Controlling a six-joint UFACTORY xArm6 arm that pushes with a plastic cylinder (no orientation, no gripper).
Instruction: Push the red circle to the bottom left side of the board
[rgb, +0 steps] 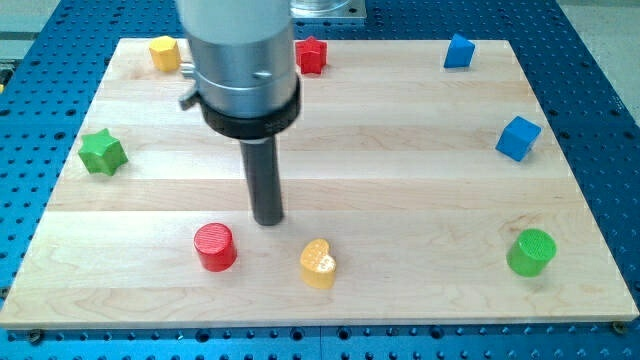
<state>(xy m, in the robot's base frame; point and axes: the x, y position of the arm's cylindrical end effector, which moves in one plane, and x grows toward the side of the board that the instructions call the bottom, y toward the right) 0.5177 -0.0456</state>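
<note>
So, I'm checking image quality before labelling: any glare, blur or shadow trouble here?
Camera view: even, soft light; sharp focus across the board. A faint shadow sits under my tip, beside the red circle. Mild shine shows on the yellow heart and the metal arm housing, which crops out at the view's top.

On the wooden bench (400, 150), my tip (268, 221) stands just above and between the red circle block (214, 246), toward the view's left, and the yellow heart block (318, 263), toward its right. The green star block (102, 152) lies at the left edge, the green cylinder block (530, 251) at the bottom right.
</note>
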